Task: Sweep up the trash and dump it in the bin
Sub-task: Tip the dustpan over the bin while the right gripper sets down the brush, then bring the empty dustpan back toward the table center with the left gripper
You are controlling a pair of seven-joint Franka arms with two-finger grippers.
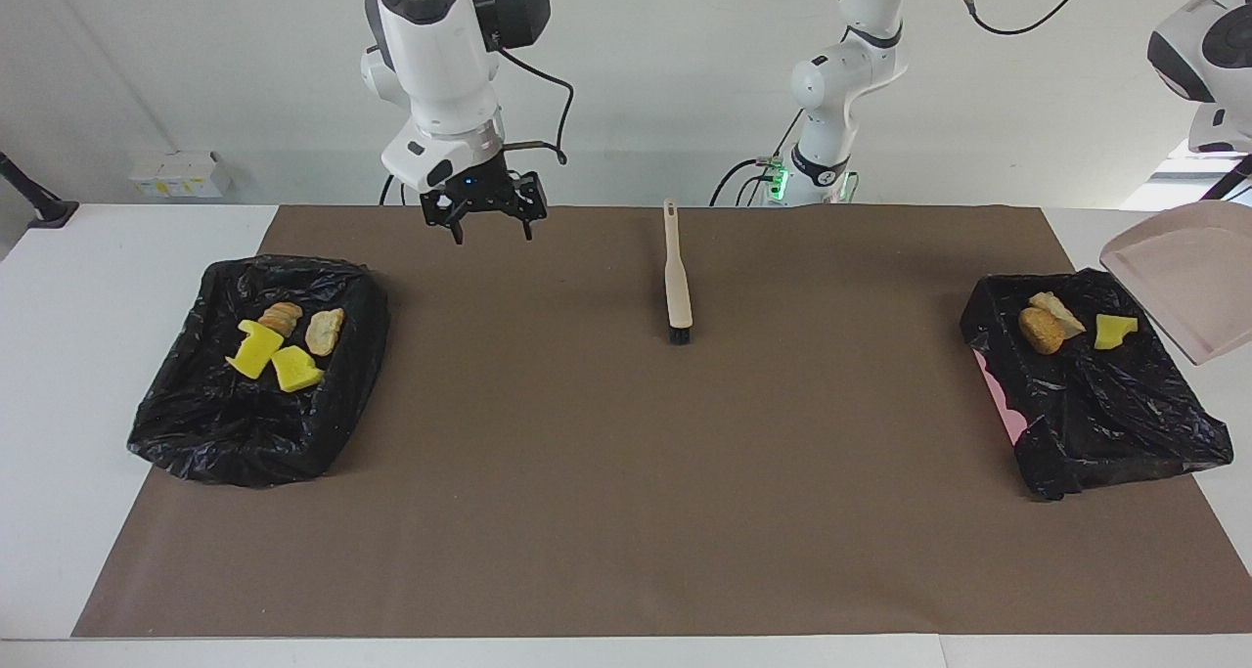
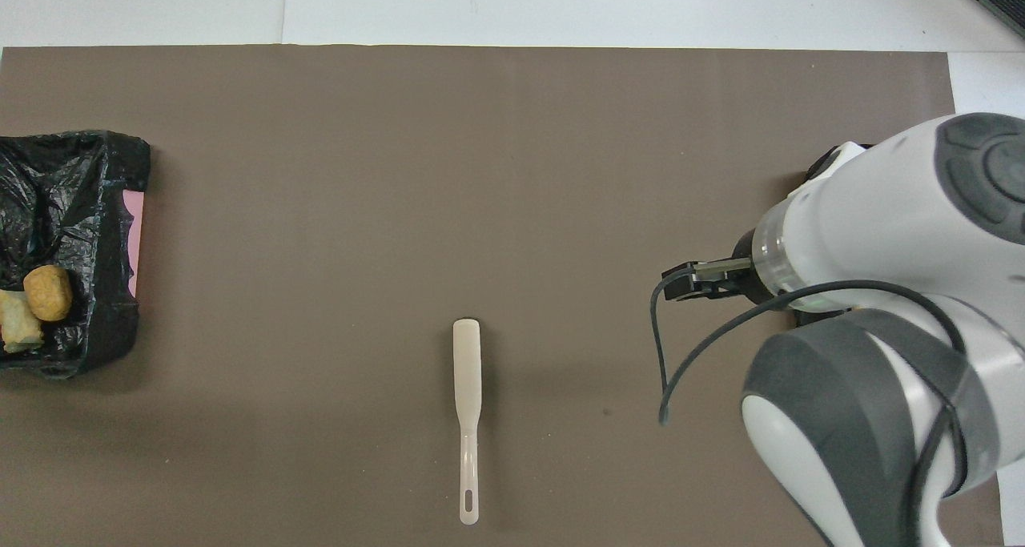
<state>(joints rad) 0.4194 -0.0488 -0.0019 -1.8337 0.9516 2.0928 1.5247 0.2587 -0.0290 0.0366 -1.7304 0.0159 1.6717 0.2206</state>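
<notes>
— Which step is this?

— The dump itself, and it looks finished. The dustpan point(image 1: 1179, 282) hangs tilted and empty at the right edge of the facing frame, its lip over the black-lined bin point(image 1: 1125, 428) at middle right. Three pieces of trash point(image 1: 1042, 329) lie in that bin's upper corner: two bread-like lumps touching each other and a yellow chunk just beside them.

— And the other four?

— In the second lined bin point(image 1: 196, 423) at middle left of the frame: two yellow chunks and two bread-like pieces, close together. No lump shows on the brown mat point(image 1: 626, 472) that covers the surface.

— What are the arms doing?

— The left gripper is cut off by the frame's right edge; since the dustpan is aloft, its fingers are judged to be clamped on the handle. The right gripper point(image 1: 484, 223) hovers at upper left of centre, over the mat's top edge, fingers apart and holding nothing. The brush point(image 1: 677, 282) lies flat on the mat at upper centre, well apart from it.

— So what does the next move call for?

— Probably just levelling the dustpan, bringing it clear of the bin's rim and setting it down on the surface before those fingers let go.
</notes>
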